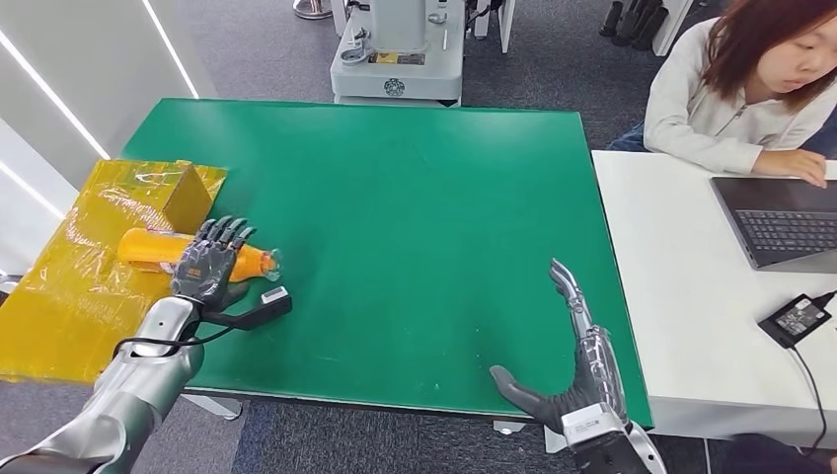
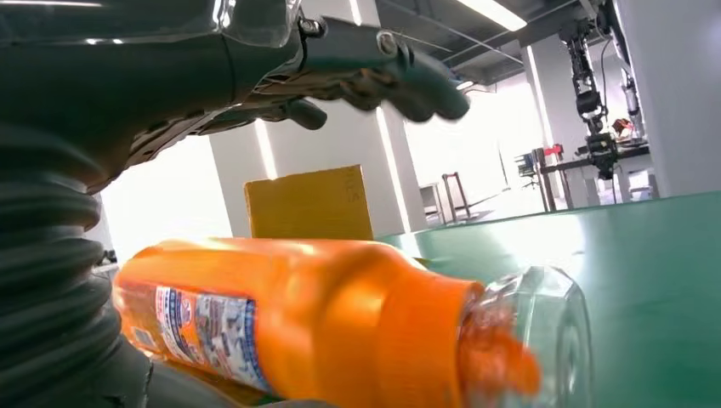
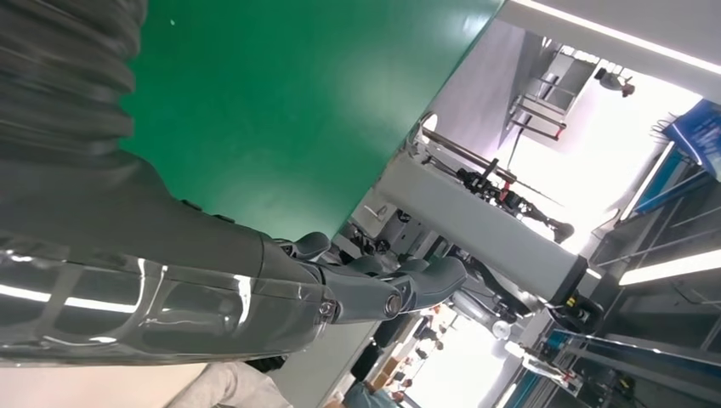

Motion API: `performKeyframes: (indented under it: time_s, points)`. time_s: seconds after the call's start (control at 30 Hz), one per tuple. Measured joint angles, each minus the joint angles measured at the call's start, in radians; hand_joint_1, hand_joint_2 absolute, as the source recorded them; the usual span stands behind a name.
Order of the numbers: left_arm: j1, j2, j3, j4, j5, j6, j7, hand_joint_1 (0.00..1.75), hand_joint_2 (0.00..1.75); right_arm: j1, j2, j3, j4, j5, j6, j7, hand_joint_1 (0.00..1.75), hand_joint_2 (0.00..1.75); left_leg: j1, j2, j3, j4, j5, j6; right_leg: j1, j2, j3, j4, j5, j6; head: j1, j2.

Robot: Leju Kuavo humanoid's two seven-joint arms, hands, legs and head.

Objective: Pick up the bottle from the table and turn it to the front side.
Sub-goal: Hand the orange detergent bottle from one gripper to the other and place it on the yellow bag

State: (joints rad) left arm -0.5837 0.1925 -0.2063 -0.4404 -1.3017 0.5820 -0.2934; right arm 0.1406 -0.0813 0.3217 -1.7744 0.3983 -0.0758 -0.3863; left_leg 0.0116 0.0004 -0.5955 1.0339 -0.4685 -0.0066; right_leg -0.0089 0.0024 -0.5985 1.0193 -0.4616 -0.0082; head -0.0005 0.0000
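Observation:
An orange bottle (image 1: 148, 247) with a clear cap lies on its side at the left edge of the green table (image 1: 415, 188), partly on a yellow plastic sheet (image 1: 59, 296). My left hand (image 1: 209, 259) lies over its middle, fingers spread across the top. In the left wrist view the fingers (image 2: 374, 76) stretch out above the bottle (image 2: 323, 331) without closing on it, and the label faces the camera. Near the table's front edge my right hand (image 1: 577, 360) stands open on its side, fingers straight and thumb out, holding nothing; the right wrist view shows the right hand (image 3: 255, 289) beside the table (image 3: 281, 102).
A yellow box (image 1: 188, 196) stands just behind the bottle, and the box (image 2: 306, 204) shows in the left wrist view too. A white table (image 1: 671, 296) adjoins on the right with a laptop (image 1: 780, 222) and a power adapter (image 1: 799, 316). A person (image 1: 740, 89) sits there.

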Motion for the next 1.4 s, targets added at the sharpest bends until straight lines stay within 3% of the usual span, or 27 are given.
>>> performKeyframes:
  time_s: [0.2,0.43,0.63,0.8,0.93,1.07,1.23,1.4]
  points:
    - [0.025,-0.033,0.017,-0.029,0.076,-0.001,-0.026,0.00,1.75,-0.001,0.000,-0.003,0.002,-0.002,0.003,0.000,0.00,1.75,0.000,0.000,0.000,0.000,0.000,0.000,0.000,0.000,0.000,0.000,0.000,0.000,0.000,0.000]
    - [0.052,-0.100,0.070,-0.122,0.362,-0.092,-0.130,0.00,1.75,0.000,0.000,-0.003,0.002,-0.005,-0.003,0.002,0.00,1.75,0.000,0.000,0.000,0.000,0.000,0.000,0.000,0.000,0.000,0.000,0.000,0.000,0.000,0.000]
    - [0.133,-0.162,0.101,-0.301,0.626,-0.171,-0.198,0.00,1.75,0.011,0.000,-0.003,0.006,-0.020,-0.017,-0.008,0.00,1.75,0.000,0.000,0.000,0.000,0.000,0.000,0.000,0.000,0.000,0.000,0.000,0.000,0.000,0.000]
    - [0.243,-0.214,0.097,-0.540,0.792,-0.135,-0.261,0.00,1.75,0.008,0.005,-0.003,0.014,-0.064,-0.029,-0.025,0.00,1.75,0.000,0.000,0.000,0.000,0.000,0.000,0.000,0.000,0.000,-0.001,0.000,0.000,0.000,0.000]
    - [0.346,-0.262,0.036,-0.778,0.895,-0.132,-0.273,0.00,1.75,0.002,0.022,-0.003,0.020,-0.129,-0.038,-0.048,0.00,1.75,0.000,0.000,0.000,0.000,-0.001,0.001,0.000,-0.001,0.000,-0.001,0.000,0.001,0.000,0.000]
    - [0.416,-0.287,-0.081,-0.944,1.026,-0.186,-0.266,0.00,1.75,0.002,0.045,-0.006,0.019,-0.207,-0.049,-0.073,0.00,1.75,0.000,0.000,0.000,0.000,-0.001,0.001,0.000,-0.001,0.000,-0.002,0.000,0.001,0.000,0.000]
    - [0.453,-0.303,-0.193,-1.005,1.150,-0.255,-0.253,0.00,1.75,0.014,0.063,-0.010,0.010,-0.230,-0.069,-0.091,0.00,1.75,0.000,0.000,0.000,0.000,-0.001,0.001,0.000,-0.001,0.001,-0.002,0.000,0.001,0.000,0.000]
    - [0.476,-0.310,-0.247,-1.028,1.189,-0.300,-0.240,0.00,1.75,0.043,0.076,-0.012,-0.006,-0.257,-0.096,-0.098,0.00,1.75,0.000,0.000,0.000,0.000,-0.001,0.001,0.000,-0.001,0.000,-0.002,0.000,0.001,0.000,0.000]
